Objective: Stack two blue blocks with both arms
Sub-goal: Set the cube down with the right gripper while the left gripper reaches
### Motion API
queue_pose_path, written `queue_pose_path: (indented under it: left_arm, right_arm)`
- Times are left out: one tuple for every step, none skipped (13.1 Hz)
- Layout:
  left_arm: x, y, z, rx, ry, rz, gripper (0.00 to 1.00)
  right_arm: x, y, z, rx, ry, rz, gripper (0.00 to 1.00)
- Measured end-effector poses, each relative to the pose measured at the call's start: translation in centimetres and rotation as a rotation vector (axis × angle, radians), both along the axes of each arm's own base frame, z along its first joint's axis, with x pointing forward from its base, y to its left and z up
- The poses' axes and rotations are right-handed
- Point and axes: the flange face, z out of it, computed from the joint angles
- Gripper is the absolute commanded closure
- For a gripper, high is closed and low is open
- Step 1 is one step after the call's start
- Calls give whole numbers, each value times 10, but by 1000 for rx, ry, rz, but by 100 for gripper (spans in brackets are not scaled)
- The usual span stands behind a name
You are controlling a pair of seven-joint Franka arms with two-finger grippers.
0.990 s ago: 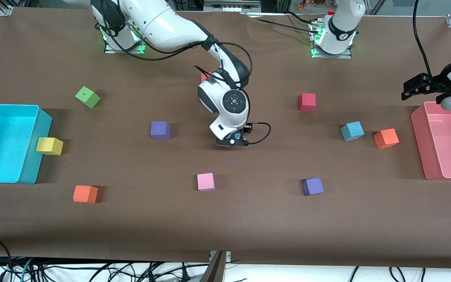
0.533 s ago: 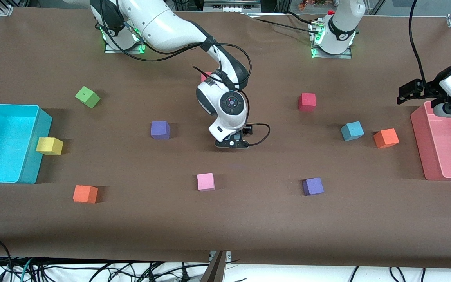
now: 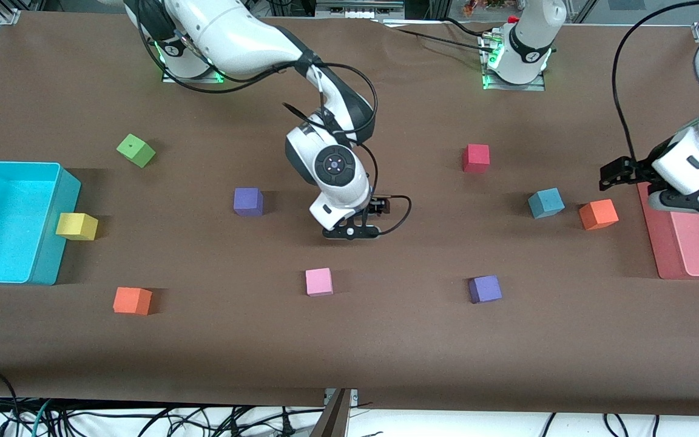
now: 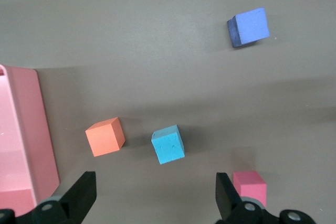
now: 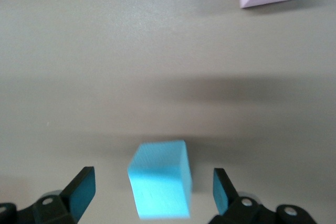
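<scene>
The right end effector (image 5: 152,195) hangs low over the middle of the desk (image 3: 386,340), its fingers (image 5: 81,190) spread apart with a blue block (image 5: 160,184) lying on the desk between them, touched by neither. In the front view that block is hidden under the right arm's wrist. A pink block (image 3: 318,281) lies nearer to the front camera than this end effector, and a purple block (image 3: 248,201) lies beside it toward the right arm's end of the desk.

The left end effector (image 4: 152,198) is up over the edge of the pink bin (image 3: 659,243) at the left arm's end of the desk, fingers spread wide and holding nothing. The second blue block (image 3: 546,203) rests on the desk just beside an orange block (image 3: 598,214), which lies between it and the pink bin. A red block (image 3: 476,158) lies farther from the front camera than this blue block; another purple block (image 3: 485,289) lies nearer.

Toward the right arm's end stand a cyan bin (image 3: 46,267) with a yellow block (image 3: 76,226) touching its wall, a green block (image 3: 135,150) and a second orange block (image 3: 132,300), all well apart from both blue blocks.
</scene>
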Motion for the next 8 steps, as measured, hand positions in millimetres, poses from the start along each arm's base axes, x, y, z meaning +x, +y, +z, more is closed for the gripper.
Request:
queue_pose_path:
  left_arm:
    - [-2,0,-14,0,7,1,0]
    - [-5,1,-26,-1,18,1,0]
    - [-8,1,-35,-1,30,2,0]
    - [-10,1,-41,-1,41,2,0]
    - [-12,1,-44,-1,47,2,0]
    - [-12,1,-45,-2,49,1,0]
    - [-14,2,-45,-3,51,-5,0]
    - [-16,6,-48,-4,53,-8,0]
  right_arm:
    - [1,-6,17,-1,6,67,1]
    - [3,-14,31,4,7,168,1]
    - [5,-21,41,16,6,294,0]
    - [6,-26,46,31,-2,420,0]
    - [9,-29,47,46,-12,525,0]
    - [10,-32,45,58,-18,606,0]
    - [11,-33,43,79,-21,663,0]
    - [12,-32,42,122,-23,702,0]
